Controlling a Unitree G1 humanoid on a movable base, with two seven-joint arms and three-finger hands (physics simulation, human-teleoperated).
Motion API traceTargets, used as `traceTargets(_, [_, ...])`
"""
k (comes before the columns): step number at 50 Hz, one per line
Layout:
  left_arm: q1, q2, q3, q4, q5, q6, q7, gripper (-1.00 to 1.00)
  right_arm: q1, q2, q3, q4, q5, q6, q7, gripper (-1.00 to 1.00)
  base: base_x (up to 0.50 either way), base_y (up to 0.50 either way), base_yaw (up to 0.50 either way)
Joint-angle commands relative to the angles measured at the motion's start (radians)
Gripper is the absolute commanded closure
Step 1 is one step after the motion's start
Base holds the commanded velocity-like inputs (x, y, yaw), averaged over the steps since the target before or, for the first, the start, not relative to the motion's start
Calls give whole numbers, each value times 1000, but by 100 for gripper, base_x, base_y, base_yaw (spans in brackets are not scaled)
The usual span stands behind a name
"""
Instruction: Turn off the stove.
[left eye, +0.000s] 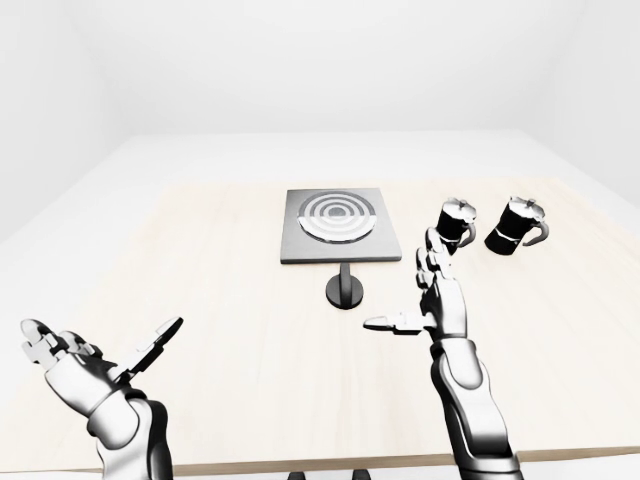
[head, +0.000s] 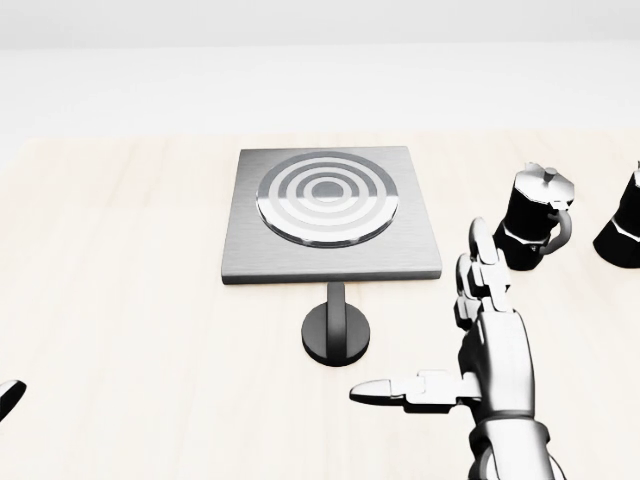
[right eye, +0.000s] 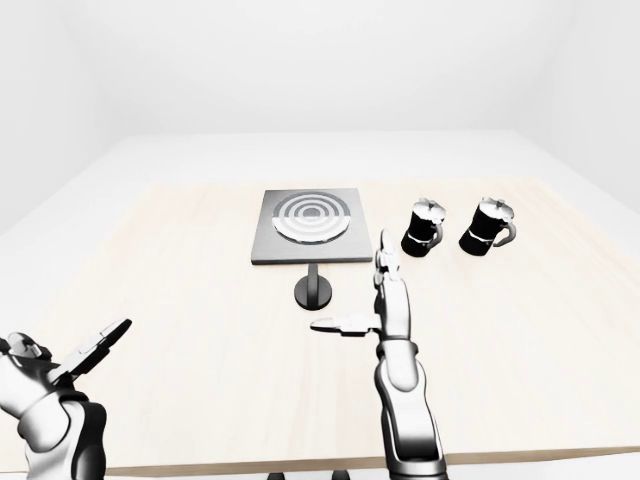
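My right robot hand (head: 470, 350) hangs fingers spread wide, empty, beside the stove's (head: 330, 213) rigid black knob (head: 336, 333); I'd pinch its raised center ridge, likely stiff, and twist.

no readable text, labels, brands or numbers anywhere in view

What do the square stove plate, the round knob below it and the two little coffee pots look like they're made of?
It's a simulator render, so going by looks only. The stove plate looks like brushed grey metal, with fine streaks and a shiny ringed burner. The knob looks like glossy black plastic or enamel with soft highlights. The two coffee pots have glossy black bodies and silvery, metal-like lids. The tabletop looks like pale matte wood.
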Motion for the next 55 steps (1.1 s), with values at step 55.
traceTargets(55, [1,-4,9,2,-18,-27,0,-100,-164,65,87,281,57,0,12,-100,0,0,0])
